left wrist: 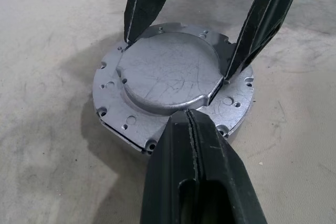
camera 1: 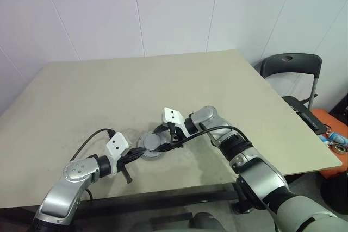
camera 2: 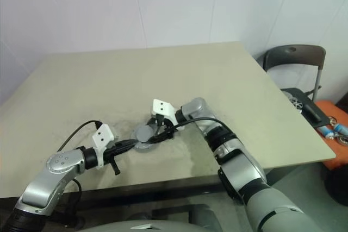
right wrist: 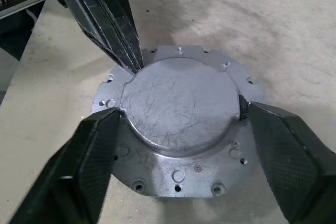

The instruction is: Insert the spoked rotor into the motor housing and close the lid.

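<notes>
Silver-grey metal, the lid [right wrist: 181, 111] sat flat on the motor housing [left wrist: 113, 129] on the beige table [camera 1: 163, 80], its raised round centre up and its notched flange ringed with small holes. The right end effector [right wrist: 181, 109] straddled that raised centre: its two black fingers [right wrist: 86, 150] stood spread wide, one at each side of the dome, tips at or just touching its edge, so whether they pressed on it could not be told. It carried nothing clear of the table. The left end effector [left wrist: 193, 116] came in from the opposite side with its fingers pressed together, tip resting at the rim of the raised centre, between the other's two fingers, holding nothing.

Only a thin side edge of the housing showed under the lid's flange; its windings and hub were covered. The spoked rotor could not be made out, hidden if it lay inside. In the head views the two end effectors crowded over the stack, so the lid showed there as a small grey disc, partly masked by the black fingers and a cable.
</notes>
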